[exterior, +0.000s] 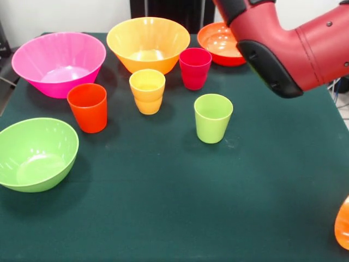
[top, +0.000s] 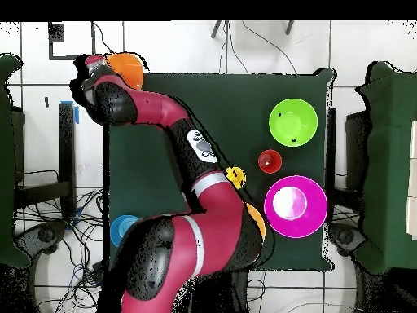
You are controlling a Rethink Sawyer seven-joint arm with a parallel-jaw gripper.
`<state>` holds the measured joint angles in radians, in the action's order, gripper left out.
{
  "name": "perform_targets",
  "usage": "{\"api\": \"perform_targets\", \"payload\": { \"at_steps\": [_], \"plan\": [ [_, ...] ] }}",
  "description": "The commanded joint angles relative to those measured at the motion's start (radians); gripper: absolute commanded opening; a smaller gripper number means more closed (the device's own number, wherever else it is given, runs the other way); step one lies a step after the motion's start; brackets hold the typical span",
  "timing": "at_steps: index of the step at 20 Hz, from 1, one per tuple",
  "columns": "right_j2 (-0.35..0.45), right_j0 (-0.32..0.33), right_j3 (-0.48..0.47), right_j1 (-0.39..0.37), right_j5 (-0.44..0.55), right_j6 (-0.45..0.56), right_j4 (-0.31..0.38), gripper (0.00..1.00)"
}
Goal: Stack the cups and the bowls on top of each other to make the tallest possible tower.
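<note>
In the front view the large pink bowl (exterior: 57,63), a large orange bowl (exterior: 148,42) and the red-orange bowl (exterior: 221,43) stand upright along the far side. The crimson cup (exterior: 194,67), yellow cup (exterior: 147,90), orange-red cup (exterior: 87,107) and lime green cup (exterior: 212,117) stand apart in the middle. The lime green bowl (exterior: 35,154) is near left. A second orange bowl (top: 126,71) is held up at the arm's end by the table corner, and only its edge shows in the front view (exterior: 343,224). The gripper (top: 99,72) holds it.
The small blue bowl (top: 124,228) sits at the table's edge near the robot's base. The red arm (exterior: 283,43) crosses the upper right of the front view and spans the table in the overhead view. Chairs stand on both sides of the table (top: 204,106).
</note>
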<state>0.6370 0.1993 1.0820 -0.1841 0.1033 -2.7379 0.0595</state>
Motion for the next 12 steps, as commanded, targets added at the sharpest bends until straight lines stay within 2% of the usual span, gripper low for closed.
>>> {"api": "perform_targets", "payload": {
  "at_steps": [1, 4, 9, 12],
  "plan": [
    [0.119, 0.031, 0.167, 0.114, 0.005, 0.171, 0.156, 0.00],
    [0.088, 0.003, 0.166, 0.094, 0.001, 0.124, 0.167, 0.00],
    [-0.038, -0.097, 0.130, 0.047, 0.010, 0.040, 0.150, 0.00],
    [-0.052, -0.121, 0.118, 0.047, 0.015, 0.037, 0.143, 0.00]
  ]
}}
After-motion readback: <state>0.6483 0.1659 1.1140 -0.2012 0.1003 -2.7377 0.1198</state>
